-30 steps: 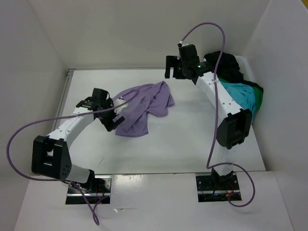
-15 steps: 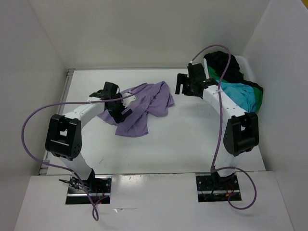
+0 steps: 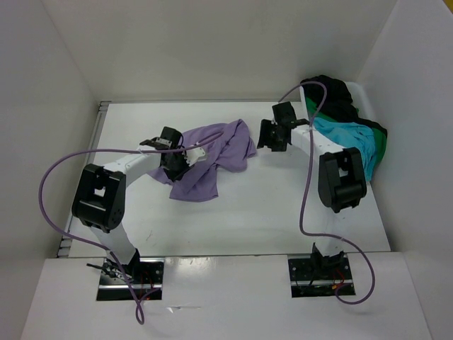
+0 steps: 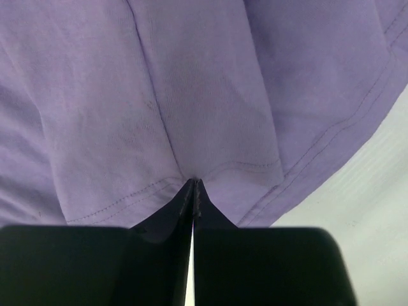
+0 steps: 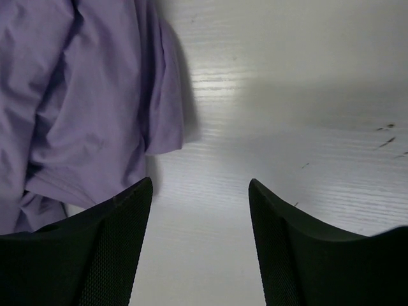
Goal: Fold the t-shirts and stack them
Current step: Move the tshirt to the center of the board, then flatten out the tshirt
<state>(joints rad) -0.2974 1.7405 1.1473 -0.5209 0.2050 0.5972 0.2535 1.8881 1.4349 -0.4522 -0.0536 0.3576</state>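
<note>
The lavender t-shirt (image 3: 216, 157) lies crumpled mid-table. My left gripper (image 3: 175, 164) sits at its left side. In the left wrist view the gripper (image 4: 193, 183) is shut, its tips pinching a puckered fold of the lavender cloth (image 4: 191, 95) near a stitched hem. My right gripper (image 3: 267, 139) hangs low just right of the shirt. The right wrist view shows this gripper (image 5: 199, 185) open over bare table, with the shirt's edge (image 5: 83, 95) beside its left finger. At the back right the black (image 3: 333, 91), turquoise (image 3: 348, 138) and green (image 3: 381, 145) t-shirts lie heaped together.
White walls close in the table on the left, back and right. A metal strip (image 3: 100, 134) runs along the table's left edge. Purple cables (image 3: 49, 184) loop off both arms. The heap of shirts lies against the right wall.
My left gripper moved right onto the lavender shirt and shut on a fold of it. My right arm came down toward the table beside the shirt, its jaws narrowing somewhat.
</note>
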